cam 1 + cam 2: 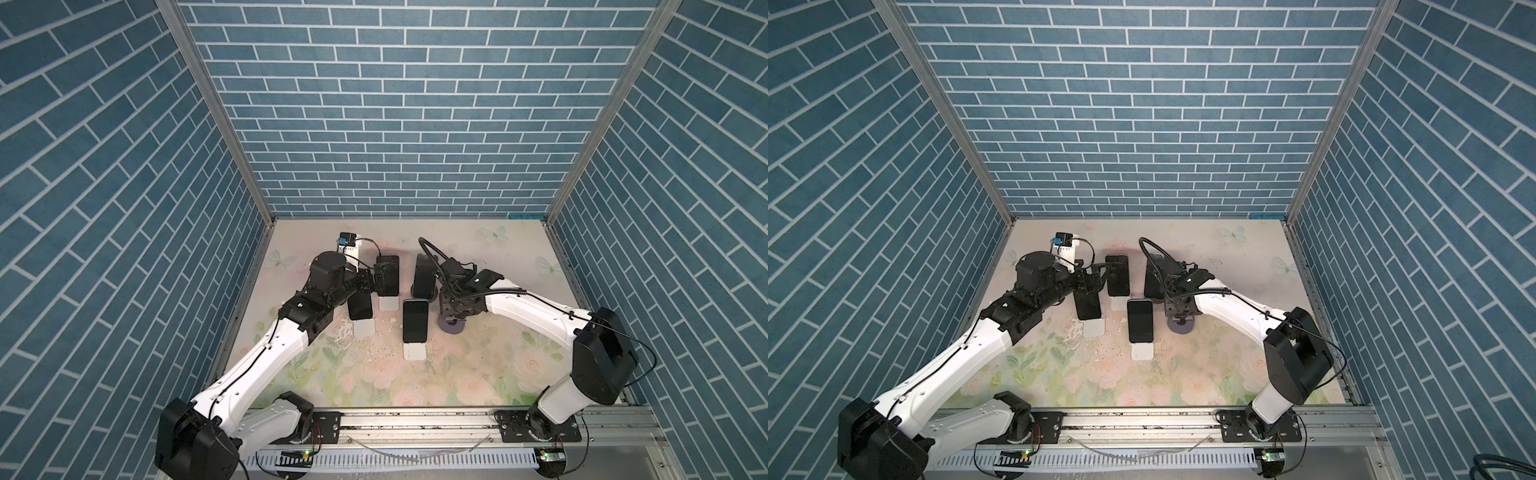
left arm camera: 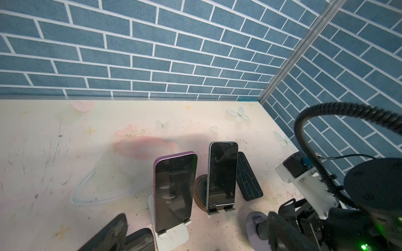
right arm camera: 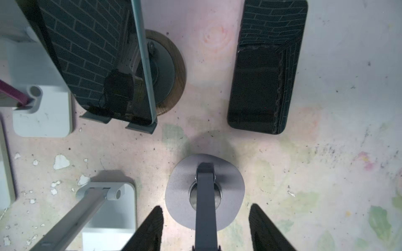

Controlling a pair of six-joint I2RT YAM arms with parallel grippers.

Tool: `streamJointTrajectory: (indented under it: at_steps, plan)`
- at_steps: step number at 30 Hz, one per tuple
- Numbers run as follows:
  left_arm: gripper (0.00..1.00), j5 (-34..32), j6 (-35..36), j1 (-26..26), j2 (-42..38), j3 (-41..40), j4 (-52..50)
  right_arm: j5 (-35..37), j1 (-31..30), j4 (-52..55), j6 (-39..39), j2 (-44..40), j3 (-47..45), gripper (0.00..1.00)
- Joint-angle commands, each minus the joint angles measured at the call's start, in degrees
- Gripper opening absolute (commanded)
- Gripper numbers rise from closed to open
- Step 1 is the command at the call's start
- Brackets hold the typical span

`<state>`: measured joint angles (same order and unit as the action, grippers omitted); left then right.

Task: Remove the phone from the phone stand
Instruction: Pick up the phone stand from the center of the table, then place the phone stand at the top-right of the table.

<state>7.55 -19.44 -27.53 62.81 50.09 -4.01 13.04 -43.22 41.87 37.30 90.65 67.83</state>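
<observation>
no text, brand, number or sign can be read anywhere in these views

Floral-printed table (image 1: 478,374), scuffed, three white phone stands (image 1: 414,352), wood-based stand (image 3: 177,71), grey round stand (image 3: 230,184), flat-lying phone (image 3: 265,87).

Top views look down from high; both close wrist cameras show the gray stand (image 2: 250,226) (image 3: 180,195) beneath the right gripper (image 3: 206,207).

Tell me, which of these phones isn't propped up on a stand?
The dark phone lying flat, screen up, on the table, beside the wood-based stand. The rest all lean on stands.
</observation>
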Motion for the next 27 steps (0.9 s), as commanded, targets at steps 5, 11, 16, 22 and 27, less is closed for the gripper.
streamJointTrajectory:
  at_steps: [5, 11, 16, 22, 27]
  plan:
    - [1.00, -0.3, 0.6, -0.3, 1.0, -0.5, 0.4, 3.3, 7.9, 2.1, -3.8, -5.7, 0.3, 0.33]
    - [1.00, -0.5, 0.3, -0.3, 2.0, -0.1, 0.6, 5.2, 14.7, 1.7, -8.6, -6.5, 0.8, 0.33]
    - [1.00, -1.2, 0.0, -0.3, 2.6, -0.2, 0.8, 5.9, 18.9, 0.9, -12.2, -4.1, 3.1, 0.33]
    - [1.00, -1.7, -0.4, -0.3, 3.8, 0.7, 0.5, 3.0, 23.7, -2.5, -14.4, 1.4, 8.5, 0.33]
    - [1.00, -1.7, -0.5, -0.3, 4.6, 1.6, 0.6, 0.4, 27.0, -5.2, -15.8, 8.0, 15.2, 0.33]
